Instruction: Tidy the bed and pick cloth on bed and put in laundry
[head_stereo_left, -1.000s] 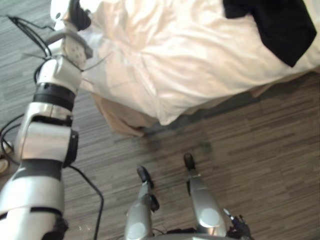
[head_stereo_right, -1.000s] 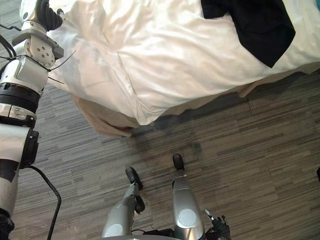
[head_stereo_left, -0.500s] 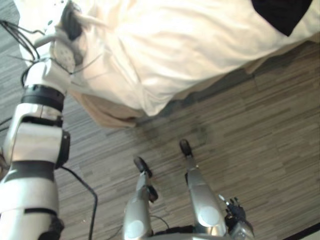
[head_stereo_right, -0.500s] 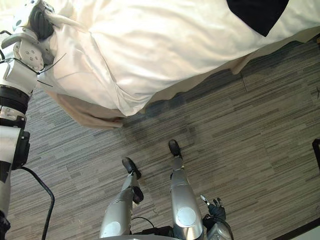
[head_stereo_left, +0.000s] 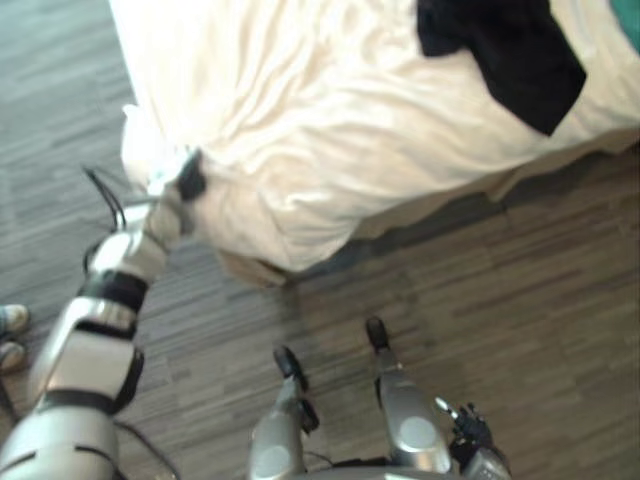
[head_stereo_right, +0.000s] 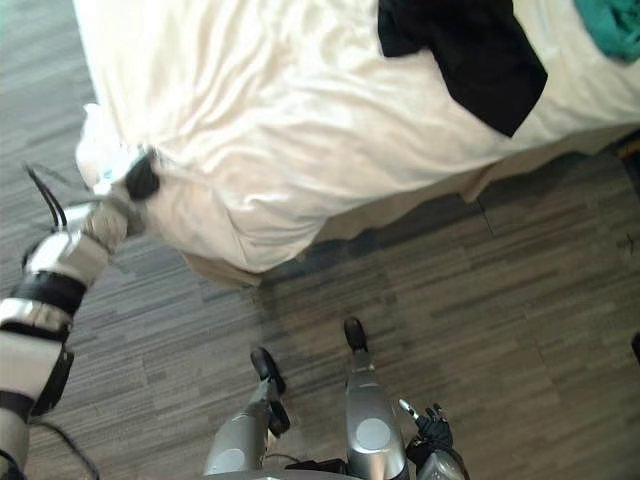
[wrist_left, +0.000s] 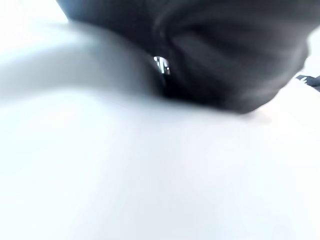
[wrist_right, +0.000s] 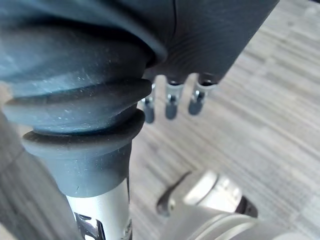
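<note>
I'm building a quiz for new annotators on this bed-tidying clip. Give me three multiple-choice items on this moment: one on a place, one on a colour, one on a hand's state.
1. Where does the black cloth lie? A in a basket; B on the bed; C under the bed.
2. What colour is the small cloth at the bed's far right edge? A red; B yellow; C teal.
3. The right hand is: A open, holding nothing; B shut on a cloth; C pressing a pillow.
Answers: 1 B, it lies spread on top of the bed. 2 C, it is plainly teal. 3 A, its fingers hang relaxed above the floor.
</note>
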